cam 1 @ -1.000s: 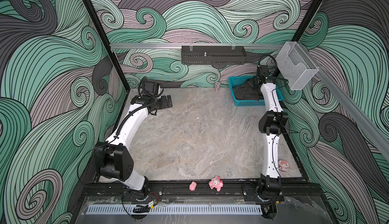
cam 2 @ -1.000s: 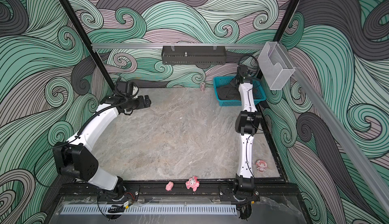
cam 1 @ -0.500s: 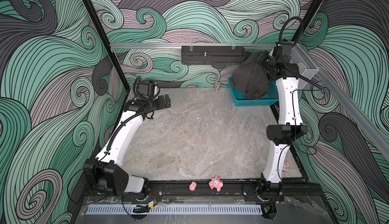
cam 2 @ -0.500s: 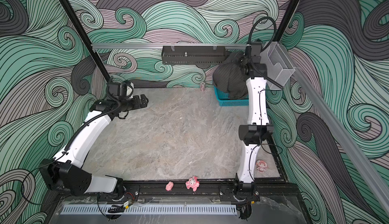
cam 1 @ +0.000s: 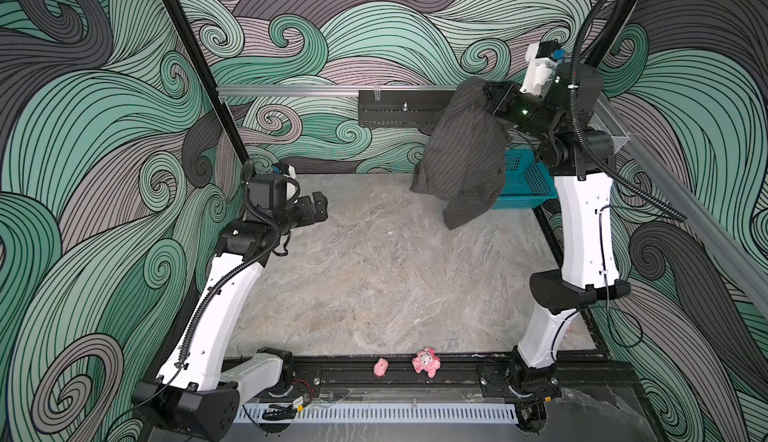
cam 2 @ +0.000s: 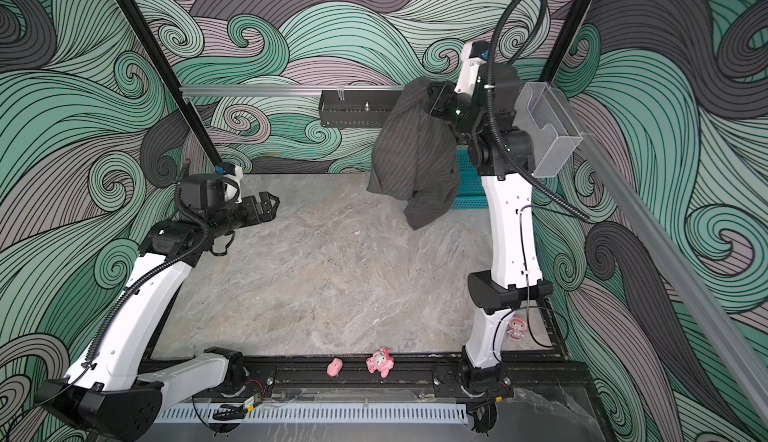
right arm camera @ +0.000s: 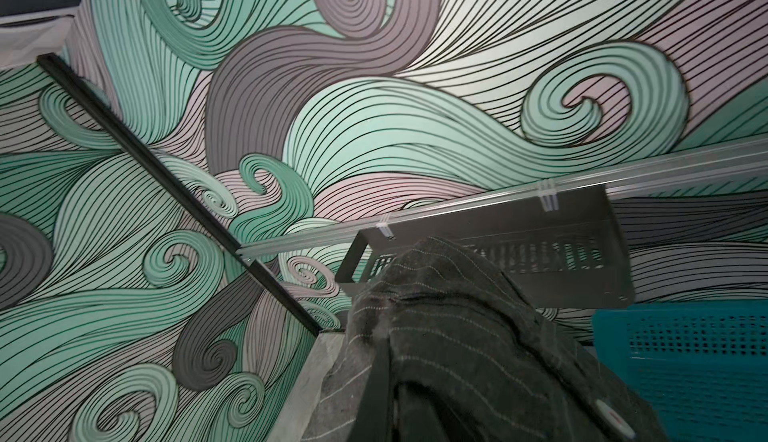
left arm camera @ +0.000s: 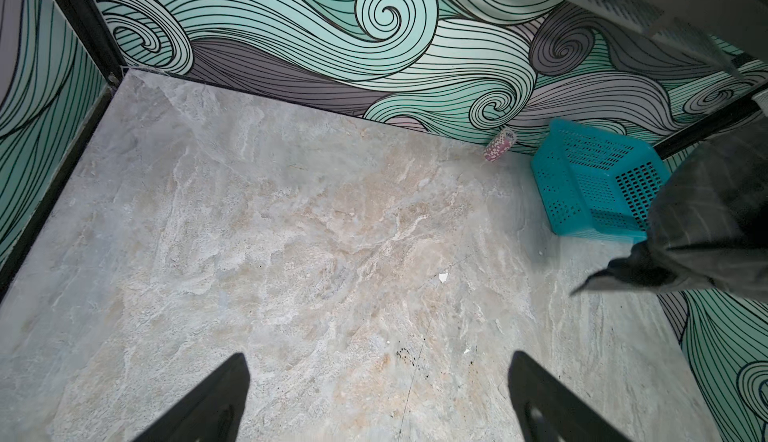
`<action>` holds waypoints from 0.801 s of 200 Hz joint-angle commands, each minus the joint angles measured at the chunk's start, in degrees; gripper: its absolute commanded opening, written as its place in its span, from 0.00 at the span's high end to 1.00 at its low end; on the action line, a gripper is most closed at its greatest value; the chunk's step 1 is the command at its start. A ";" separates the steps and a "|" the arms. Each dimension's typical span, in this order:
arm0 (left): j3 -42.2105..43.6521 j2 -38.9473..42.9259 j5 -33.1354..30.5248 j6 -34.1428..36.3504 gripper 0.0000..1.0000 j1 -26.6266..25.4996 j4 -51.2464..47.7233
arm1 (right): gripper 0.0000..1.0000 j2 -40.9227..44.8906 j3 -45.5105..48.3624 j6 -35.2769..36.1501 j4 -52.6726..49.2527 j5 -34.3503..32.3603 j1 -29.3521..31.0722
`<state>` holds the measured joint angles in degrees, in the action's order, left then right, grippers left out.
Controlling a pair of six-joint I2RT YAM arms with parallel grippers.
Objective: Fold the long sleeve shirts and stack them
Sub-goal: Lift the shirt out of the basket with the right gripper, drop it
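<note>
Presently we list what we see, with twelve o'clock at the far wall.

1. Shirt (cam 1: 461, 157) (cam 2: 415, 157): dark, with thin pale stripes. It hangs bunched in the air at about one o'clock over the table (cam 1: 374, 286). Its top is gathered high and its lower folds drape in front of the basket in both top views. We cannot tell whether the lowest tip touches the table.

2. Right gripper (cam 1: 484, 94) (cam 2: 430, 97): raised at one o'clock and pinched closed on the top bunch of the shirt. The cloth covers its tips.

3. Left gripper (cam 1: 318, 207) (cam 2: 269, 204): at ten o'clock, above the table, spread wide and holding nothing. In the left wrist view its two dark fingers (left arm camera: 208, 398) stand far apart over bare tabletop.

4. Basket (cam 1: 528, 182) (left arm camera: 582, 186): teal plastic mesh, on the table in the two o'clock corner, partly behind the shirt.

5. Black rack (cam 1: 395, 111): hung on the metal rail (cam 1: 291, 90) at twelve o'clock.

6. Clear box (cam 2: 544, 128): fixed to the side rail at two o'clock.

7. Pink toys (cam 1: 426, 363) (cam 1: 380, 367): two, on the front frame at six o'clock, just beside each other.
</note>
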<state>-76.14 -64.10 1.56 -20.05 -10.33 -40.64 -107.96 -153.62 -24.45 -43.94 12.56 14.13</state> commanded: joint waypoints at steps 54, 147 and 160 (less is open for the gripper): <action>0.87 6.85 -4.00 -0.53 0.01 -0.22 -5.47 | 1.00 -4.18 1.22 -3.57 4.34 6.02 13.11; 5.91 10.65 -2.70 0.29 0.01 -0.07 -9.62 | 0.77 19.62 72.10 -6.45 26.00 -3.39 16.60; 7.23 10.74 -1.71 0.28 0.01 -0.09 -9.72 | 0.53 23.23 78.51 -5.42 23.93 -7.01 15.44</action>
<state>-70.43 -54.04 -1.61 -20.10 -10.33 -47.77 -94.02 -83.22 -30.72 -24.14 12.99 31.35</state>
